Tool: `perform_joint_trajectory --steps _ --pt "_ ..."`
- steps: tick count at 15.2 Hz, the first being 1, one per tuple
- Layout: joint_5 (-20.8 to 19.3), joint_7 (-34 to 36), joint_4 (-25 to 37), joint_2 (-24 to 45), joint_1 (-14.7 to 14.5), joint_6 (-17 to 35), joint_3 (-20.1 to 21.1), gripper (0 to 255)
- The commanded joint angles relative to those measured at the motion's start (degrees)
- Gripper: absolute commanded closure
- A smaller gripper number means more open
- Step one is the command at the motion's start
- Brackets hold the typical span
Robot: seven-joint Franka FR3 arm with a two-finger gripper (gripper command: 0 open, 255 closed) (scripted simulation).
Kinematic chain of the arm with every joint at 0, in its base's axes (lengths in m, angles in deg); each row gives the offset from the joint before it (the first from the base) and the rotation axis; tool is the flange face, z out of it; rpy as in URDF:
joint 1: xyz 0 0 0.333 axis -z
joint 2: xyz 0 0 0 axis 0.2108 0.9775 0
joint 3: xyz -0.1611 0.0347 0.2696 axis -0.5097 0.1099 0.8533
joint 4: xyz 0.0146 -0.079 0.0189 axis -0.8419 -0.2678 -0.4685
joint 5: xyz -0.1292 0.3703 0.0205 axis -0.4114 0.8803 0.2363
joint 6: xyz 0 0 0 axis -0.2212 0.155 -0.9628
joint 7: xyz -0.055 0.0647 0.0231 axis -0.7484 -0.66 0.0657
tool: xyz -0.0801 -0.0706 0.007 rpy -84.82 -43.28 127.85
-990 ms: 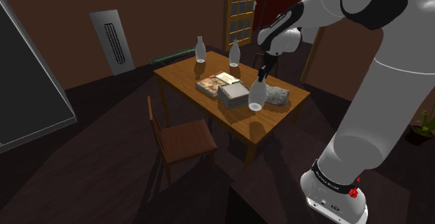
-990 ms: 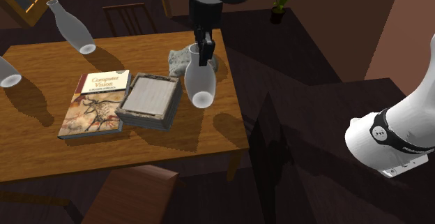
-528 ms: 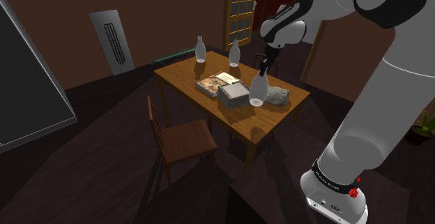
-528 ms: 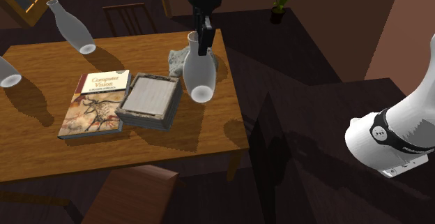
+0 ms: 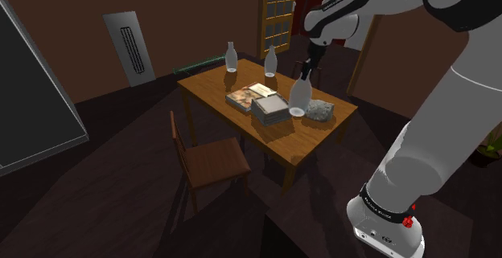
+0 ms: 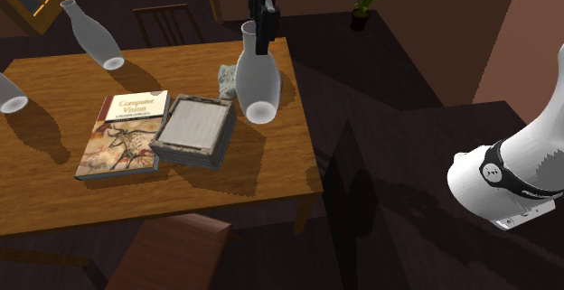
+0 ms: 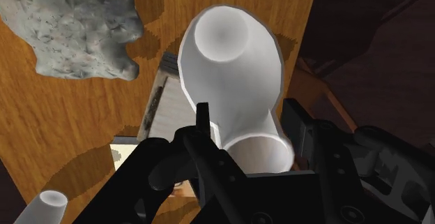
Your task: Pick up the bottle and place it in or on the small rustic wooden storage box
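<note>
A pale white bottle [image 5: 299, 96] hangs upright above the wooden table [image 5: 322, 132], with my gripper [image 5: 306, 66] shut on its neck. From the second exterior view the bottle [image 6: 257, 80] floats beside the edge of the small wooden box [image 6: 194, 128] that faces the stand, and the gripper [image 6: 265, 28] stands above it. Seen from the wrist, the bottle [image 7: 230, 62] is clasped between the black fingers of the gripper [image 7: 252, 146], its base out past the box's rim [image 7: 155, 102]. The box [image 5: 269, 109] sits mid-table with a pale flat top.
A picture book [image 6: 126, 130] lies against the box's other side. A grey rock [image 5: 320, 110] rests behind the held bottle. Two more pale bottles [image 5: 231, 57] [image 5: 271, 61] stand at the table's far end. A wooden chair [image 5: 209, 158] stands at the table's near side.
The gripper has risen with the bottle, lifting it well above the tabletop, and the arm has stretched upward. The box, book and rock have not moved.
</note>
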Motion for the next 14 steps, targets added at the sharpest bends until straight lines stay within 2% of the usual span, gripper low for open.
perform_joint_trajectory --steps 1,4,9,14 --pt "-0.6 0.6 1.1 -0.7 0.0 -1.6 0.1 255" --pt "-1.2 1.1 2.2 -1.4 0.0 -3.3 0.2 255" --pt "4.1 -0.2 16.6 8.1 -0.4 -9.7 0.3 255" --pt "9.2 -0.9 33.7 18.7 1.6 -17.7 1.0 255"
